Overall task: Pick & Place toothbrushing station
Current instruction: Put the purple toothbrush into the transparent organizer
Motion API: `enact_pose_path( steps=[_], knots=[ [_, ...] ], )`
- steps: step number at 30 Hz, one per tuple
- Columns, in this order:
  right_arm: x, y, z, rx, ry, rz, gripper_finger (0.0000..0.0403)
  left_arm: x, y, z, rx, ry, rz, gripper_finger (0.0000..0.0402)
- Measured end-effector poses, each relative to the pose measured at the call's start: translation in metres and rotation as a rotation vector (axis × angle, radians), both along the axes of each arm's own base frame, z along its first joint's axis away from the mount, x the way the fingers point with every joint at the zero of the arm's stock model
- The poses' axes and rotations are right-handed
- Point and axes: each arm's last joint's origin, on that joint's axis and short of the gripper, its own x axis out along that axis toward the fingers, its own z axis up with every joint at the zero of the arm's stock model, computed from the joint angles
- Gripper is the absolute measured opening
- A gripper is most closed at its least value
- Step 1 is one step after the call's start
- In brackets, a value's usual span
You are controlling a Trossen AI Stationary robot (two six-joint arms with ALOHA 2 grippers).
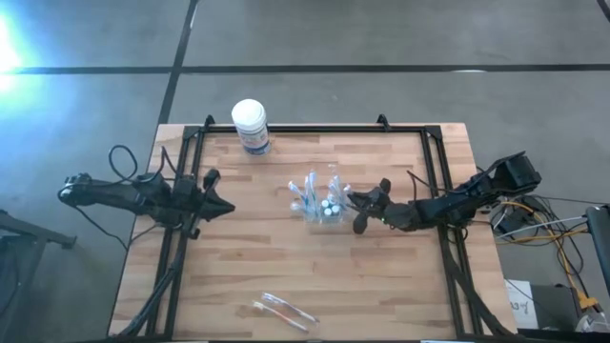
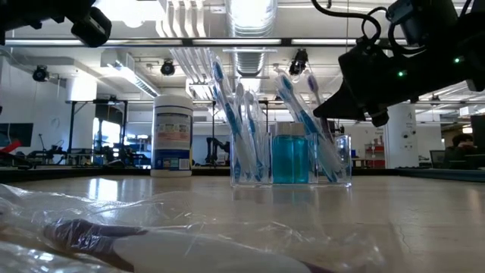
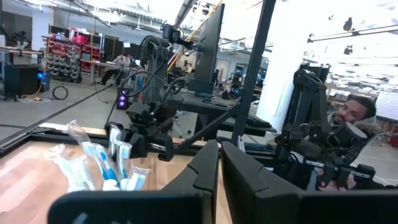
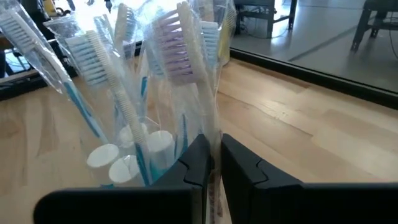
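The right gripper [image 1: 360, 211] has its 2 fingers nearly together, only a thin slit between them, and what lies in that slit is the wrapped handle of the purple-bristled toothbrush; I cannot tell whether it is truly clamped or merely touched. Just ahead of those jaws the clear holder stands upright on the table [image 1: 381, 276], full of wrapped toothbrushes [image 4: 180, 68] leaning out above it, with small white caps [image 4: 102, 155] at their feet. In the low view the holder's base sits flat on the wood.

Well beyond the holder, on its far side from the right jaws, the left gripper [image 1: 221, 206] waits at the table's left edge, its 2 fingers almost closed on nothing.

Farther out, a white tub [image 1: 250, 124] stands near the back edge, and two bagged brushes lie near the front.

By my reading the task is at the release: the brush is already carried to the holder and set in it, while letting go remains
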Motion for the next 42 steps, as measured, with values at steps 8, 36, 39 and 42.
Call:
enact_pose_path(
  steps=[8, 36, 39, 42],
  knots=[
    [0.000, -0.001, -0.001, 0.011, 0.002, -0.002, 0.0029, 0.000, 0.000, 0.000, -0.031, 0.008, -0.013, 0.0025],
    [0.012, 0.022, 0.102, 0.001, -0.028, 0.229, 0.0207, 0.000, -0.002, -0.009, -0.014, 0.103, -0.090, 0.0023],
    [0.033, 0.046, 0.118, 0.053, 0.086, 0.285, 0.0207, -0.002, -0.002, -0.009, 0.001, 0.100, -0.085, 0.0014],
    [0.057, 0.078, 0.129, 0.060, 0.155, 0.348, 0.0207, -0.004, -0.002, -0.008, 0.010, 0.081, -0.084, 0.0005]
  ],
)
